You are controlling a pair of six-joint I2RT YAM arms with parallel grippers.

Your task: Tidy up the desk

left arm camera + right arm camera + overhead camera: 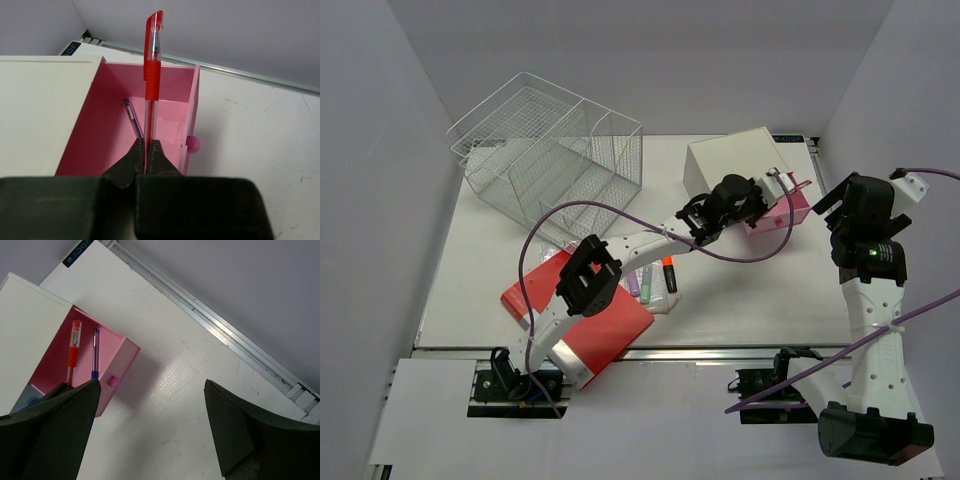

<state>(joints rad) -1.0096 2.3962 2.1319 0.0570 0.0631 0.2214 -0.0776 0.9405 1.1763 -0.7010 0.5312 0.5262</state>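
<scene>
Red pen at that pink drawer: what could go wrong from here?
The left end effector pinches the red pen by one end only, so it might swing or slip out early. If let go at an angle, it could end up leaning on the pink drawer wall instead of lying flat beside the blue pen, and the drawer might then not close.

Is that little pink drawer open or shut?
Open: the pink plastic drawer sticks out of the white box, its inside exposed, with a thin blue pen lying inside.
</scene>
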